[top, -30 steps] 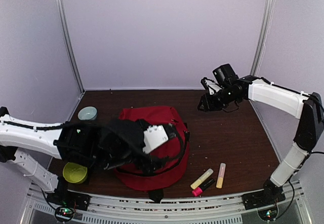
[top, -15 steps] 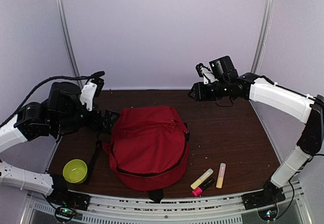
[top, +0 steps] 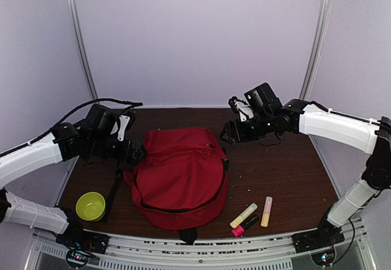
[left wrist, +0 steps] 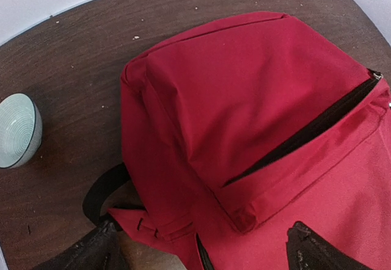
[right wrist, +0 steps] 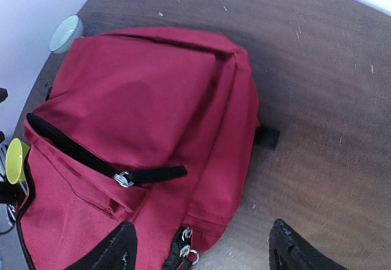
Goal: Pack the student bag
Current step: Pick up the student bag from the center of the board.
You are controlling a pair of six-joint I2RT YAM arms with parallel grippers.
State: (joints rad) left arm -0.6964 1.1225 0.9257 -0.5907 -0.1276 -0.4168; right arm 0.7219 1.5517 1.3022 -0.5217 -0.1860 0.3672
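1 overhead, 2 wrist close-ups — bag (top: pixel 180 178) shared

**Dark wood tabletop boxed in by pale lilac walls**

The tabletop (top: pixel 287 166) is dark brown wood with a visible grain, dotted with small pale specks. Behind it rises the back wall (top: pixel 201 38), plain, matte and faintly lilac. The left wall (top: pixel 30 56) and right wall (top: pixel 360 56) close in the tabletop's sides in the same pale tone. A thin metal left post (top: pixel 81 44) and right post (top: pixel 317 38) stand at the tabletop's far corners, leaning outward toward the top. Along its near edge runs a silver rail (top: pixel 214 255). The light is soft and even, leaving only faint shadows on the wood.
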